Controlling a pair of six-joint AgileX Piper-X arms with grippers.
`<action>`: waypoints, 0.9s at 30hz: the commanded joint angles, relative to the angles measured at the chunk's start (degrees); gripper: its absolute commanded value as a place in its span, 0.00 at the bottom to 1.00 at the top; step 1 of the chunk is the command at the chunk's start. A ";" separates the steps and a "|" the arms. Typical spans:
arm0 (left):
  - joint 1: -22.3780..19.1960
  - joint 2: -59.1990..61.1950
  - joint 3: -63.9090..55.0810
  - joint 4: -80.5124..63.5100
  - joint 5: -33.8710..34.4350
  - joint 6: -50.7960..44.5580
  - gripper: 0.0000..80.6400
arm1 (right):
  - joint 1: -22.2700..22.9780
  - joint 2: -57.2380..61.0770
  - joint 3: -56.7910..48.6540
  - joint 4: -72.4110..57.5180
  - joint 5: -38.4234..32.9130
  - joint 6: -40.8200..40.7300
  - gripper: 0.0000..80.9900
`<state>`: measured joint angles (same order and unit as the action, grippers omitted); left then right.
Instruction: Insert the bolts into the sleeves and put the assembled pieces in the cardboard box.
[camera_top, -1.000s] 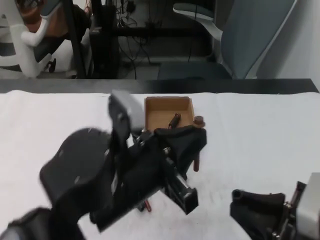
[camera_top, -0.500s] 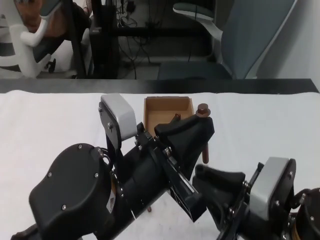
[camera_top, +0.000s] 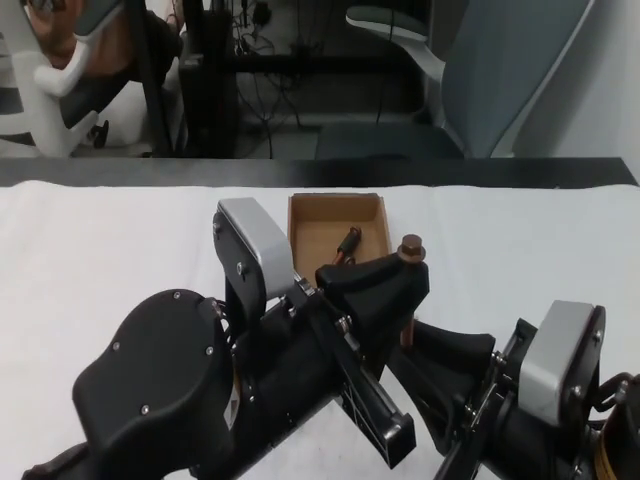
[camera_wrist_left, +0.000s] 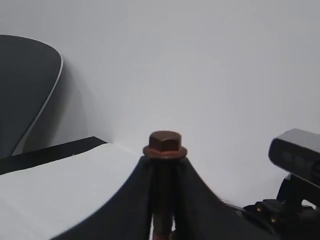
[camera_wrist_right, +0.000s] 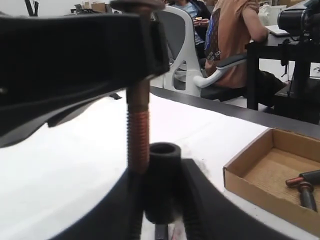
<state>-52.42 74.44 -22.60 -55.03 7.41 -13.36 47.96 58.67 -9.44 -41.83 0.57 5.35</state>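
Bolt of coppery metal, hex-headed, being held beside a black cylindrical sleeve.
The bolt is being gripped upright between the closed fingers of the left gripper, its head above them and its threaded end below. The sleeve is being clamped upright in the right gripper, just beside that threaded end. A brown open cardboard box, holding a dark assembled piece, is lying beyond both grippers.

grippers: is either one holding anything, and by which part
Left gripper holds the rusty brown hex-head bolt by the shank just under its head. Right gripper holds the black cylindrical sleeve by its lower body.
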 joint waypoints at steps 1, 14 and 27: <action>-0.14 -0.78 -0.08 -0.03 -0.94 2.01 0.02 | 0.46 -0.76 -0.78 -1.15 -2.83 1.79 0.01; 2.51 -0.78 -0.08 -1.72 -0.84 2.23 0.02 | 0.53 -0.76 -0.78 1.30 -3.01 2.57 0.01; 2.55 -0.78 -0.08 -1.36 -0.04 -5.99 0.02 | 0.53 -0.76 -0.78 0.45 -2.77 3.31 0.01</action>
<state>-50.02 74.44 -22.60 -55.23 6.95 -17.86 48.40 58.67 -9.60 -40.28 -2.08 8.20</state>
